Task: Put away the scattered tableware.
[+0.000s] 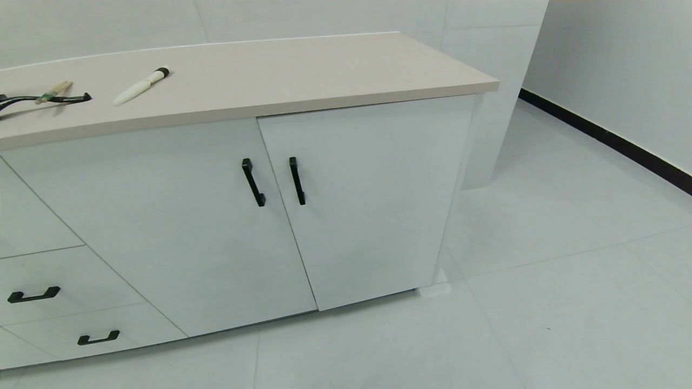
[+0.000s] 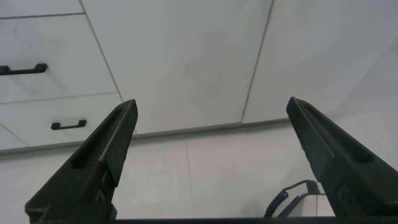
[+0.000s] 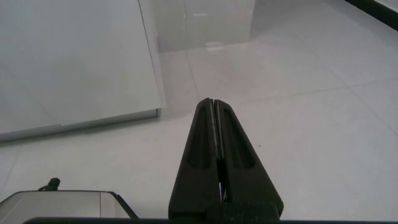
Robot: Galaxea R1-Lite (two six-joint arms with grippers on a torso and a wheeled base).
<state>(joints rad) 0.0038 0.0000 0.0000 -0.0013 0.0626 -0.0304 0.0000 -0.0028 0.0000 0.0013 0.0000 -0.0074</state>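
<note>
On the beige countertop (image 1: 303, 70), at its far left, lie a white-handled utensil with a black tip (image 1: 139, 86), a pair of wooden chopsticks (image 1: 53, 92) and a black-handled utensil (image 1: 48, 100) that runs off the view's edge. My left gripper (image 2: 211, 109) is open and empty, held up high and facing the cabinet's base and the floor. My right gripper (image 3: 214, 106) is shut with nothing in it, high above the floor tiles beside the cabinet's corner.
Below the counter are two white cabinet doors with black handles (image 1: 253, 182) (image 1: 297, 180), both closed. Drawers with black handles (image 1: 33, 295) (image 1: 98, 338) sit to the left. Open tiled floor (image 1: 567, 281) spreads to the right, up to a wall with a black skirting (image 1: 605, 138).
</note>
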